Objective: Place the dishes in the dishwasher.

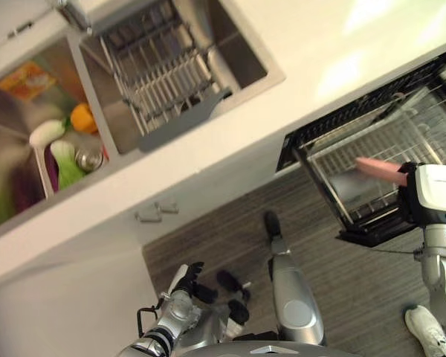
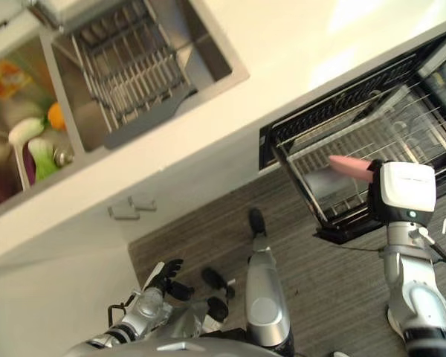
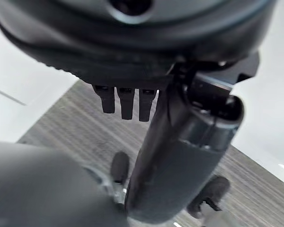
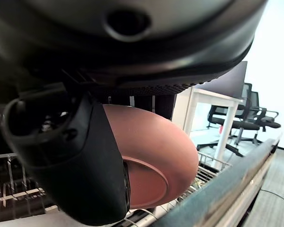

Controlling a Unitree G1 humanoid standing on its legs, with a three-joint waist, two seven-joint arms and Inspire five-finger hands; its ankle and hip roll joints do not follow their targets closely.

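Where the left eye view looks down, the right hand reaches over the pulled-out rack of the dishwasher, gripping a pink plate that sticks out edge-on above the wire grid. A sink with a metal drying rack is set in the white counter; the basin beside it holds a green vegetable, an orange thing and a white vegetable. The left hand hangs low near the grey floor, well apart from the counter.

From the right eye view, the same plate juts from the right hand over the rack.

Along the left wrist view, the left hand shows short fingers hanging loose, holding nothing, above the floor.

Close in the right wrist view, the right hand's thumb presses on the plate, its underside and foot ring facing out; the plate is tilted over the rack wires. Office chairs stand far behind.
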